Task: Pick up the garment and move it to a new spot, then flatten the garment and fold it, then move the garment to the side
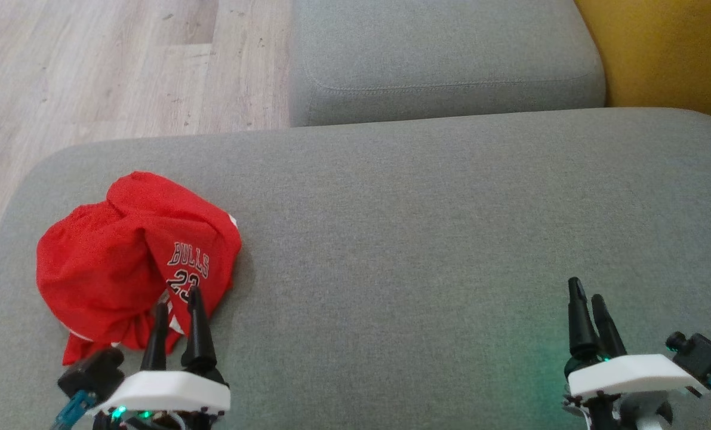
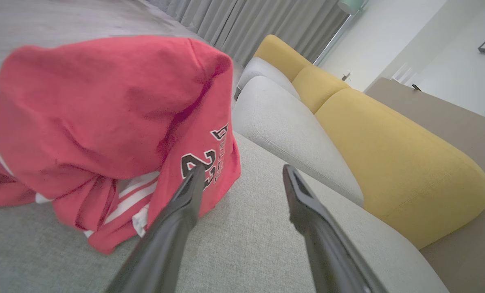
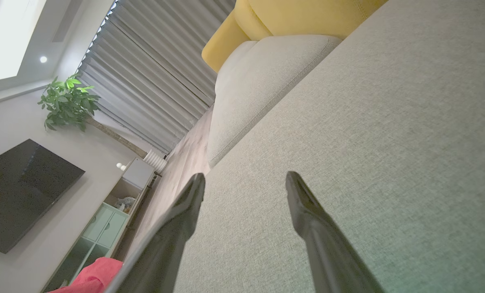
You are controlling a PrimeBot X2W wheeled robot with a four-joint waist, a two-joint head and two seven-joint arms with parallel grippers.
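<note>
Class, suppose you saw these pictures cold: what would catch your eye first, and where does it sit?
The crumpled red Bulls jersey, heaped on the grey sofa cushion at the robot's left. The left gripper stands open at its near edge, and a yellow backrest shows at the far right.

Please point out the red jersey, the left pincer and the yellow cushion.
crumpled red cloth jersey (image 1: 116,263): head view, plain cloth left of the lettering.
left pincer, two dark fingers (image 2: 243,171): left wrist view, midway between fingertips.
rounded yellow fabric cushion (image 2: 389,162): left wrist view, its broad top.
</note>
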